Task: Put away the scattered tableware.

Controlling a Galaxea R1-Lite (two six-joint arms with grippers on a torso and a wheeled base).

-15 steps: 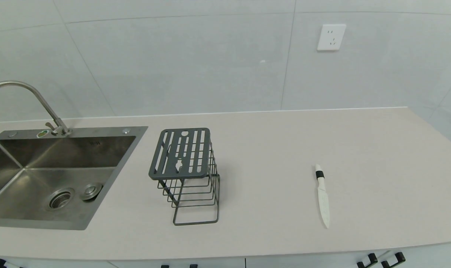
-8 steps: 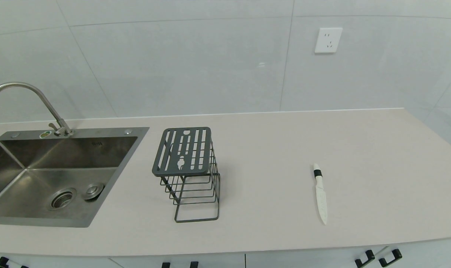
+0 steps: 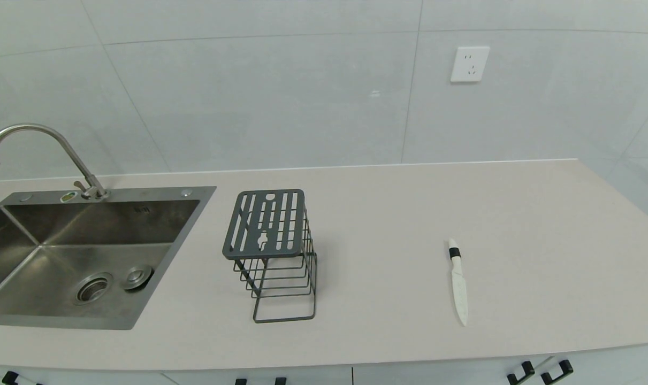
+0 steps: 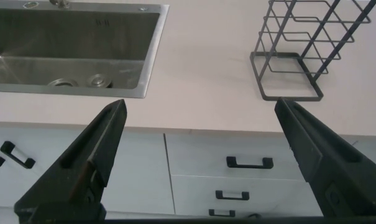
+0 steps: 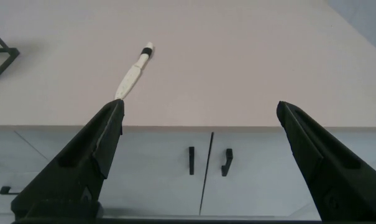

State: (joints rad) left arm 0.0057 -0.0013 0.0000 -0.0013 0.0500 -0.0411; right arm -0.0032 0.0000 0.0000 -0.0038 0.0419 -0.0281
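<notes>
Left jaws, right jaws: both released. We'd take the white knife (image 3: 458, 280) by its handle, right side, and slot it blade-down through the knife rack (image 3: 265, 224).

A kitchen before me: steel sink (image 3: 104, 214) and tap (image 3: 75, 161) in my worktop (image 3: 388, 214), tiled wall (image 3: 281, 96), drawers (image 4: 237, 186) below.

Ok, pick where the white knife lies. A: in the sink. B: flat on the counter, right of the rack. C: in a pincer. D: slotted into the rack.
B: the knife lies flat on the counter, apart from the rack, on its right.
</notes>
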